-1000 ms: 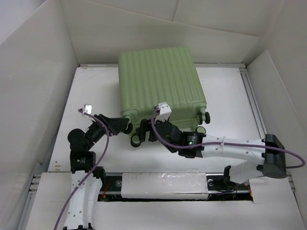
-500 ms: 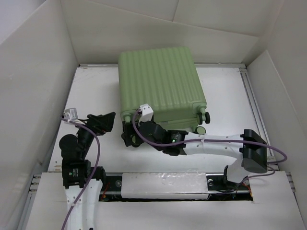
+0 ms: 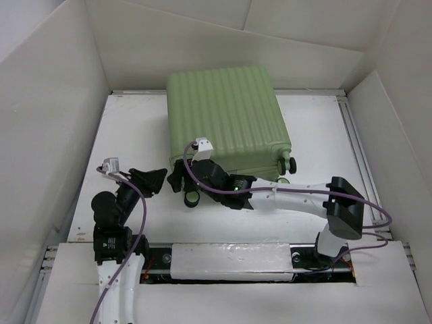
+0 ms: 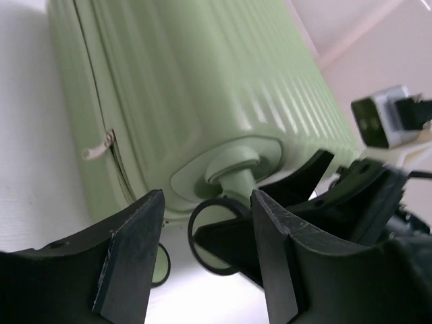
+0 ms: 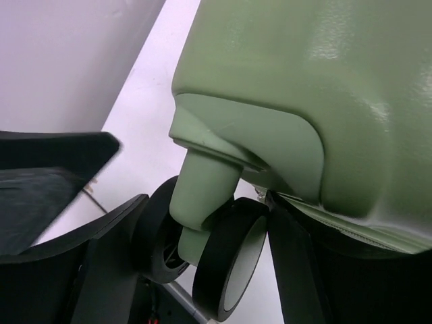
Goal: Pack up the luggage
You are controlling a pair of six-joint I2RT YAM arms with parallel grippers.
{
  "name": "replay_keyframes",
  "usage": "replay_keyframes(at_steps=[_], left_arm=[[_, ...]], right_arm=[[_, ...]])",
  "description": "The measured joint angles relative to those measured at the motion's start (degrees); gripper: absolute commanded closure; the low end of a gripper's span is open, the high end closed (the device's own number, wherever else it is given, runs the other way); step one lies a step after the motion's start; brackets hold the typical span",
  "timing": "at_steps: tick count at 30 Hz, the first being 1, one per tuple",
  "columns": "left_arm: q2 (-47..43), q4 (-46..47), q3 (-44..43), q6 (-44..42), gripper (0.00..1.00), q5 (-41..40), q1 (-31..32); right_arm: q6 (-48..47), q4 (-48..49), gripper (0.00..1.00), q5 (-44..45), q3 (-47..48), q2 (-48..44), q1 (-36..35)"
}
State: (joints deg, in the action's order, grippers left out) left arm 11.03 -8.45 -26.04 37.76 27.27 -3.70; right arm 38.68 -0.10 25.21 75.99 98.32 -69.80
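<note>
Desk (image 3: 135,142), white, walled in by pale boards. Pale green ribbed hard-shell suitcase (image 3: 223,115) lies flat on it, centre toward the far side, shell closed, wheels facing my bases. No lining or contents show.

My right arm reaches across from the right, and my right end effector (image 3: 181,179) is at the suitcase's near-left corner. In the right wrist view its jaws stand apart with the twin-wheel caster (image 5: 223,263) between them, fingers close on both sides. I can't tell whether the pads are pressing on it yet.

My left end effector (image 3: 162,179) sits just beside the same corner, jaws apart with nothing between them. Its wrist view looks through the gap at the caster stem, with my right fingers crowding in from the right. Small zip pull (image 4: 98,145) hangs from the side seam, and the zip there looks closed.

Judgement: early in the task, since the case isn't open and nothing shows as packed.

Risks:
- Both end effectors are at one corner, nearly touching, so any inward move by the left could knock my right fingers.
- The caster is round and probably swivels, so a squeeze may slip off or just spin it.
- A pull on the wheel may skid or rotate the whole case on the smooth desk.
- Purple cable (image 3: 202,185) loops near the wheel and could snag.
</note>
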Motion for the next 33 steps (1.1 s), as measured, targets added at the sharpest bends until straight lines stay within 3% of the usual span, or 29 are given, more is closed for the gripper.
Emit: replay_keyframes(at_steps=[4,11,16,21,25,28,30,31,33], left_arm=[[1.6,3.26,3.67,1.18,0.44,4.13,0.0],[17.18,14.43,3.06,2.91,0.38,8.02,0.02],[28.41,18.75,-2.84,4.13,0.41,7.37,0.02],[31.74,17.77,-15.72,2.08,0.41,4.87,0.02],[41.22,14.6,-32.94,-1.03,0.38,3.67,0.04],[48.11,14.16,-40.06,-2.47,0.36,2.62,0.87],[52.74,10.16,-43.5,-4.81,0.32,-4.74,5.05],[57.31,3.98,-48.98,-5.86,0.33,-9.9,9.9],[65.33,0.26,-58.27,-7.17,0.38,-17.25,18.62]], right_arm=[[1.7,2.43,0.98,-4.24,-6.1,-4.76,2.54],[0.63,-4.76,0.99,-9.75,-16.11,-19.19,11.98],[-2.54,-8.41,1.0,-9.79,-16.83,-21.68,18.78],[-4.61,-8.41,1.0,-8.96,-15.23,-19.45,20.31],[-4.85,-8.44,1.0,-8.63,-14.84,-18.91,20.17],[-4.92,-8.31,1.0,-8.02,-14.84,-18.73,19.85],[-4.98,-8.22,1.0,-7.87,-14.84,-18.67,19.8],[-5.01,-8.22,1.0,-7.87,-14.78,-18.58,19.8],[-4.98,-8.2,1.0,-7.69,-14.51,-18.34,19.69]])
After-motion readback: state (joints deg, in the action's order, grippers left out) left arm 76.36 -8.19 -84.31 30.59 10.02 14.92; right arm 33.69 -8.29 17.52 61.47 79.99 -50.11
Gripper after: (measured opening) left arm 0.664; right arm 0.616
